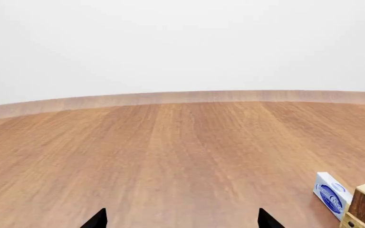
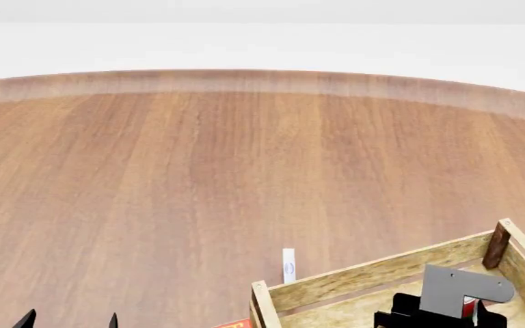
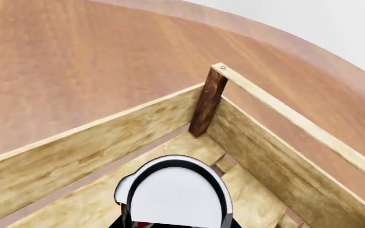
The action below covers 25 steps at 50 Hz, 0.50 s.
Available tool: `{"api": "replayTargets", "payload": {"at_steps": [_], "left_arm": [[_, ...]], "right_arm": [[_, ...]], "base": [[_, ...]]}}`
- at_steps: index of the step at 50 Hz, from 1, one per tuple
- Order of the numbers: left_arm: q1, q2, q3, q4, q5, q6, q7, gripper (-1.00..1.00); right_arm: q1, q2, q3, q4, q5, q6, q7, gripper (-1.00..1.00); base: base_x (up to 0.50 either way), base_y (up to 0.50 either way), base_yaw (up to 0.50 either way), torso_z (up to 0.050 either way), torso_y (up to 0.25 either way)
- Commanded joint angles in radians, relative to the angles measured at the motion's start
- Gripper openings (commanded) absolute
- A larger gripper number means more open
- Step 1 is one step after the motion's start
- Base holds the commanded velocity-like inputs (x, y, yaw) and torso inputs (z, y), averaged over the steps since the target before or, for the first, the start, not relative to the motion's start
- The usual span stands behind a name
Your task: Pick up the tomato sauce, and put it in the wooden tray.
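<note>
Holding the tomato sauce [image 3: 176,197] over the inside of the wooden tray [image 3: 74,166], the right gripper [image 2: 440,320] is hanging just above the tray floor. In the right wrist view the can's plain white top is showing with a dark ring around it and a bit of red label under it. In the head view a sliver of red is peeking out beside the grey part of the right arm. The black fingers seem to be closed on the can's sides, but the tips are mostly hidden.

The can is sitting near the far corner of the tray, close to the dark brown corner post [image 3: 206,102]. I cannot tell if it is touching the floor slats yet.

What could go wrong? If the fingers let go while the can is up in the air, it may drop, tip over and roll. If the arm slides sideways, the can may bump the slat wall or the post and slip in the grip.

The left gripper [image 1: 181,221] is waiting over the bare table [image 2: 199,171] with its two black tips wide apart, holding nothing. A small white and blue box [image 1: 330,194] is lying just outside the tray. It is not in the way.
</note>
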Motion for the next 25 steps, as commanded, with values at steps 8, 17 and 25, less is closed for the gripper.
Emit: {"api": "replayTargets", "payload": {"at_steps": [8,17,25], "left_arm": [[0.002,0.017,-0.017,0.002,0.008,0.001,0.022,1.0],[0.001,0.016,-0.016,0.001,0.007,0.001,0.021,1.0],[0.001,0.014,-0.014,0.001,0.006,0.002,0.02,1.0]], "right_arm": [[0.006,-0.022,0.064,-0.001,-0.066,0.037,-0.035,-1.0],[0.006,-0.022,0.071,-0.001,-0.071,0.039,-0.039,-1.0],[0.006,-0.023,0.071,-0.001,-0.076,0.04,-0.047,-1.0]], "base": [[0.0,0.0,0.0,0.0,0.0],[0.0,0.0,0.0,0.0,0.001],[0.0,0.0,0.0,0.002,0.0]]}}
